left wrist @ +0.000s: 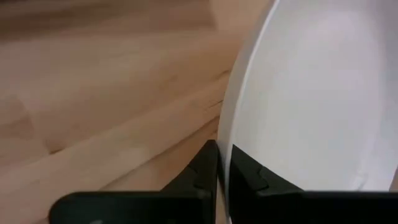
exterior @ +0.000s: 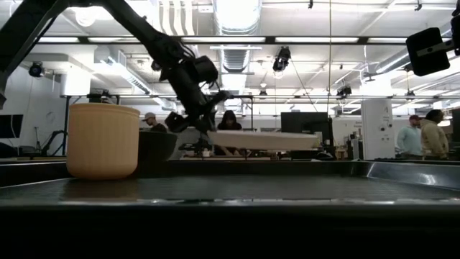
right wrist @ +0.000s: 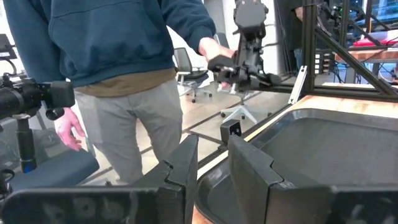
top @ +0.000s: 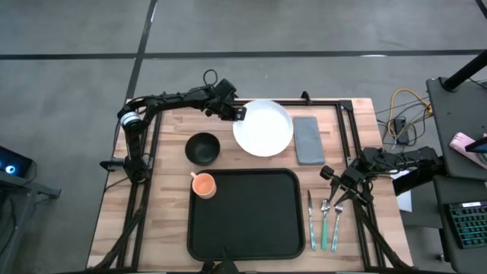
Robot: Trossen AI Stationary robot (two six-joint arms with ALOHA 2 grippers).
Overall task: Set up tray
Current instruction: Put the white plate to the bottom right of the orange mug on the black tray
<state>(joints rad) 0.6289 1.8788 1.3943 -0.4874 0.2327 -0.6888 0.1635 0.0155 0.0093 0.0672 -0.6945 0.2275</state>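
Plate [top: 263, 128] rim pinched by left hand [top: 239, 114]; right hand [top: 339, 183] narrow, w/ nothing held.

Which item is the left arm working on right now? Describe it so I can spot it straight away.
Start from the black tray at the table's near edge and look past its far rim: the white plate sits there, between the black bowl and the grey folded napkin. The left gripper is clamped on its rim. It is the only round white thing on the table.
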